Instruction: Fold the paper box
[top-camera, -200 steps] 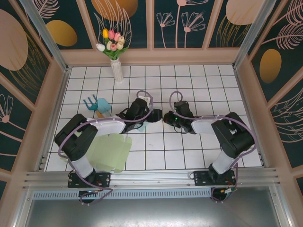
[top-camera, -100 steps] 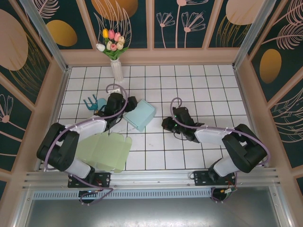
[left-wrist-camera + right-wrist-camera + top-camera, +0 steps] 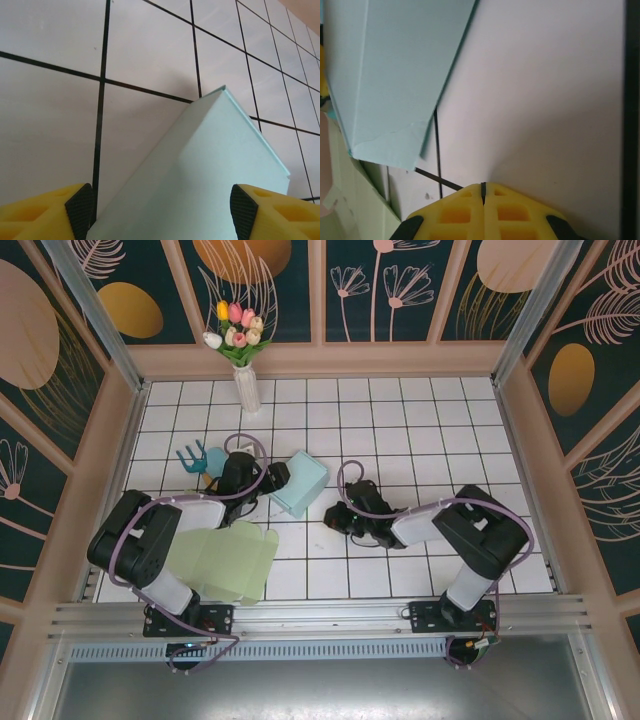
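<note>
Well, my left gripper (image 3: 161, 210) is open over the box's left end: the jaws stand wide and don't look pressed against its two sides, so I take it as not clamped on the box. From above, the left gripper (image 3: 272, 480) meets the near-left end of the box (image 3: 302, 483), which sits around the middle of the table (image 3: 420, 420), slightly left of centre. One corner points away from my wrist camera, and the top face looks smooth and closed.

My right gripper (image 3: 482, 187) has its jaws pressed together on nothing, low over the tiles. From above it (image 3: 335, 515) lies just beside the box's near-right corner, apart from it. I judge that closed tips make a good blunt pusher for tucking a flap or creasing an edge once the left side steadies the box. Its camera shows the box (image 3: 395, 75) with a loose, ragged flap at the lower end, so that end probably wants finishing.

A flat green sheet (image 3: 225, 560) lies near my left base, untouched.
</note>
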### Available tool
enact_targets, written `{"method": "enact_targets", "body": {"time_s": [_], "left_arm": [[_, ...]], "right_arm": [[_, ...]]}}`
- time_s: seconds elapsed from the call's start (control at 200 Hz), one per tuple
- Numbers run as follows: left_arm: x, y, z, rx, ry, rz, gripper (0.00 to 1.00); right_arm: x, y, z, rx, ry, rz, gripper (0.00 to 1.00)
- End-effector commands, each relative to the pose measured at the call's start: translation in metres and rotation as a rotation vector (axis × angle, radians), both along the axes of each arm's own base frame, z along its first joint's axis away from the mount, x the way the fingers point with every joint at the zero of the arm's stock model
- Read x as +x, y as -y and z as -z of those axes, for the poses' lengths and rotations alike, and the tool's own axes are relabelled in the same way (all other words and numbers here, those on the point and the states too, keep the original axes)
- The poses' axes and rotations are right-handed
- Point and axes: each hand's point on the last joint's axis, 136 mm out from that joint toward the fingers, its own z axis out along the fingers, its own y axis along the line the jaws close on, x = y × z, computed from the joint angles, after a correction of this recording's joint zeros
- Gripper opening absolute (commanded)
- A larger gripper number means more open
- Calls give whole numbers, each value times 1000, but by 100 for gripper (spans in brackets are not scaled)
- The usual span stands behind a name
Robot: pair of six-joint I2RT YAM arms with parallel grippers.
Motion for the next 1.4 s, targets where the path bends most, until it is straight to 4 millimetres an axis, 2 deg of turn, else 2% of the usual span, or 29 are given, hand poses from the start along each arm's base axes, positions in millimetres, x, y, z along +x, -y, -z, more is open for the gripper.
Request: {"method": "enact_targets", "body": {"time_s": [0.0,0.32,0.465,0.626,0.801,0.996,1.086,1.181,1.261,1.391], "left_arm": [[-7,9,5,-68,-12,39,74],[-26,7,16,-116,-30,37,72],[-36,23,18,-154,-41,71,71],[-59,44,15,-221,-42,96,71],[-81,57,9,-290,-43,96,70],[-94,76,7,-331,-55,127,70],[-88,73,13,-296,-64,91,71],[-69,61,20,-177,-49,21,72],[-49,50,18,-111,-37,-22,73],[-19,20,9,-66,-12,-110,74]], "right_arm": [[4,-24,-13,87,8,-29,0],[0,-44,-7,124,-27,-50,0],[-1,-50,-6,147,-43,-53,0],[0,-52,-9,160,-40,-40,0],[1,-50,-14,177,-35,-24,0],[4,-56,-21,195,-20,-36,0],[5,-59,-23,196,-14,-40,0],[6,-57,-24,181,-6,-32,0],[5,-46,-23,149,8,-5,0],[9,-20,-23,28,72,45,0]]}}
